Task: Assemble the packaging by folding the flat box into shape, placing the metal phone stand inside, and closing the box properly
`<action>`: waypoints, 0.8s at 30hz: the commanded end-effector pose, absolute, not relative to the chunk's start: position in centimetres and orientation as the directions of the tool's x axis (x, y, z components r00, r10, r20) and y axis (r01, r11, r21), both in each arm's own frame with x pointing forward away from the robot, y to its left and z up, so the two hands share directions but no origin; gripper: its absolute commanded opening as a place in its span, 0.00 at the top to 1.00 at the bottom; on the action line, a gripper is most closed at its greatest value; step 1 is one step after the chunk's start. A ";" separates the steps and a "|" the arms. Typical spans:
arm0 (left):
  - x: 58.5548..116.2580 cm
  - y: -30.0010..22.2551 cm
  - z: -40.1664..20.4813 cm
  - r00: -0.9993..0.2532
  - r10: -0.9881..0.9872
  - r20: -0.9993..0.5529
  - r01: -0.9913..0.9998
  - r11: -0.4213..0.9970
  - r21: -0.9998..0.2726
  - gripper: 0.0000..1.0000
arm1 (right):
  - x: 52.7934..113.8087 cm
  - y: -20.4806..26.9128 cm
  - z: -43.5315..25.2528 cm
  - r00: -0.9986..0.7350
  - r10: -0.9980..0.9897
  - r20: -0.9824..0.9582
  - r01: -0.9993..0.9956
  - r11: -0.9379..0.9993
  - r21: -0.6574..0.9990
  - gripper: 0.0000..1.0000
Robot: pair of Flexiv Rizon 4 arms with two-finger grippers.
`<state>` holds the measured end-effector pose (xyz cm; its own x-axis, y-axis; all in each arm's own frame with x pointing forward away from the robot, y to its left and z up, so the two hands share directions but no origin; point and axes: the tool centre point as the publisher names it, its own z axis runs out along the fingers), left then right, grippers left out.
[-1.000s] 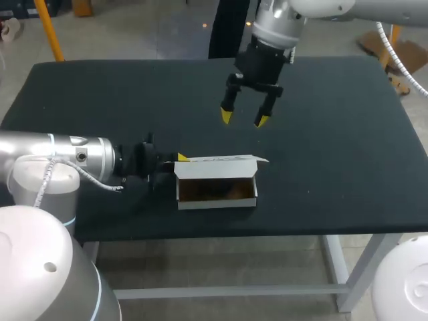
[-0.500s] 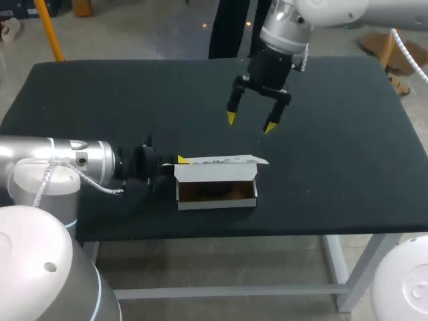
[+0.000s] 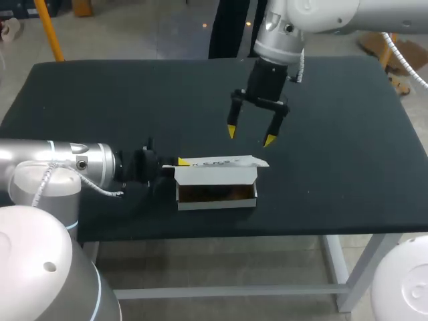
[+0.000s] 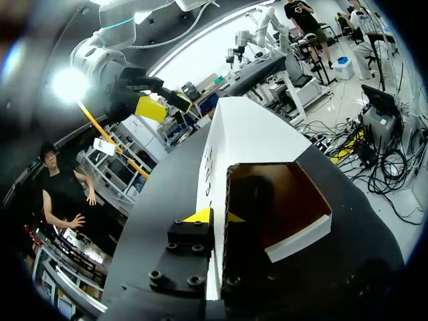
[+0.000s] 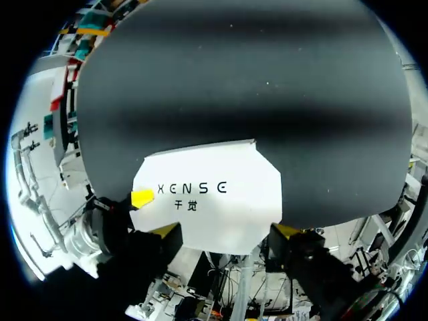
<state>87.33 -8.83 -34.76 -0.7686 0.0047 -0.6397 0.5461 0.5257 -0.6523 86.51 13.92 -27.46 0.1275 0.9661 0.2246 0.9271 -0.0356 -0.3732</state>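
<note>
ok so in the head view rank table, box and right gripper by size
Largest: table.
Then box and right gripper, which look much alike; the gripper hangs above the table, nearer the camera, so no ranking.

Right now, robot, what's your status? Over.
Left end effector gripping wall of white box. Right end effector open, above lid. Nothing between them.

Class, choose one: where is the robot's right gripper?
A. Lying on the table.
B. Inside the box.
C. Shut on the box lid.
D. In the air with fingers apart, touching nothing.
D: the right gripper hangs open above the table, clear of the box.
</note>
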 end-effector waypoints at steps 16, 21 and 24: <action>86.2 -8.7 -35.8 -0.730 0.002 -0.683 0.588 0.510 -0.627 1.00 | 85.1 12.5 -31.3 0.150 0.966 0.209 0.869 -0.028 -0.494 0.55; 86.1 -8.7 -35.8 -0.727 0.004 -0.687 0.592 0.510 -0.624 1.00 | 84.4 12.1 -32.6 0.157 0.968 0.198 0.856 -0.034 -0.515 0.54; 86.2 -8.8 -35.8 -0.726 0.003 -0.688 0.592 0.511 -0.623 1.00 | 84.3 12.0 -32.8 0.159 0.967 0.199 0.853 -0.033 -0.520 0.54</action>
<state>86.51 -8.86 -35.33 -0.7264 0.0049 -0.6873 0.5924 0.5114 -0.6225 84.18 12.09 -32.56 0.1594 0.9675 0.1963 0.8567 -0.0367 -0.5146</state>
